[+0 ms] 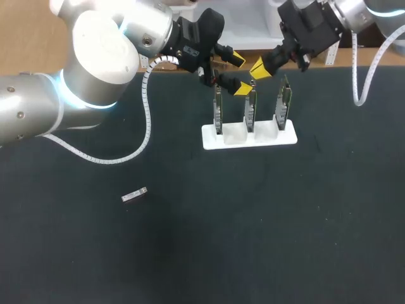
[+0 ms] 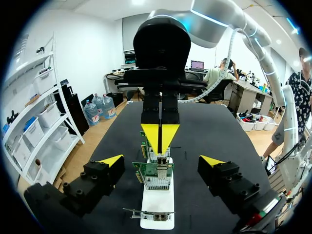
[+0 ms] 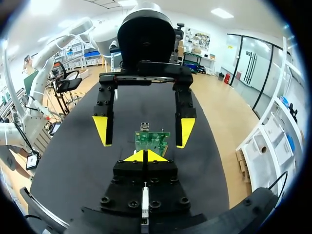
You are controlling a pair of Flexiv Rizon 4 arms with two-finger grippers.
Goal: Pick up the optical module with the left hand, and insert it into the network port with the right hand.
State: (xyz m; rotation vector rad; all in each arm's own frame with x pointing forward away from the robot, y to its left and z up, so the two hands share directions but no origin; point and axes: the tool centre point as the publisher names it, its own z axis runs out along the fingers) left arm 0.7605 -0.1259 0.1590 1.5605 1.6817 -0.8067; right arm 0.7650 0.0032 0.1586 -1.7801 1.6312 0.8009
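On the dark bench (image 1: 285, 221), as the head view shows it, the small grey oblong optical module (image 1: 135, 195) lies flat in the near left part, alone and well apart from both arms. Farther back, near the middle, a white plastic holder (image 1: 250, 136) carries three green circuit boards (image 1: 251, 107), which stand upright in a row. The left tool (image 1: 240, 75) comes in from the left and hangs near the tops of the left and middle boards. Its two yellow-tipped fingers are spread and grasp nothing. The right tool (image 1: 258, 68) comes in from the far right corner and is just beside the left one, above the middle board, with its yellow tips pressed together. Seen from the left wrist view, the fingers of the left tool stand wide apart, one on each side of the row of boards, and they do not touch the boards. The right tool hangs straight ahead over the row, its tips clenched to one point and empty. Seen from the right wrist view, the tips of the right tool are closed on each other with nothing held. One green board stands just ahead of them, and beyond it the released fingers of the left tool flank this board, with a gap on each side.
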